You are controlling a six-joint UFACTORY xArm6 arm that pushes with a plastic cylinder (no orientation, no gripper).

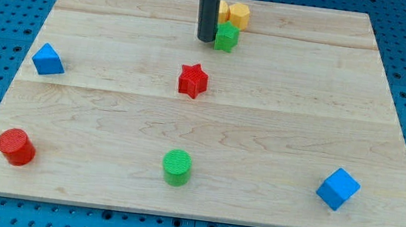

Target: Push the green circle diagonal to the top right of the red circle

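Note:
The green circle [177, 166] stands near the view's bottom, at the middle of the wooden board. The red circle [16, 146] stands at the bottom left, level with the green one and far to its left. My tip [205, 39] is near the view's top, at the middle of the board, far above the green circle. It is just left of a green star [226, 36], touching it or nearly so.
A red star [192, 80] lies in the middle of the board [110, 110]. A blue triangle [47, 59] is at the left, a blue cube [337, 188] at the bottom right. A yellow block [238, 14] and an orange block [222, 10] sit behind the green star.

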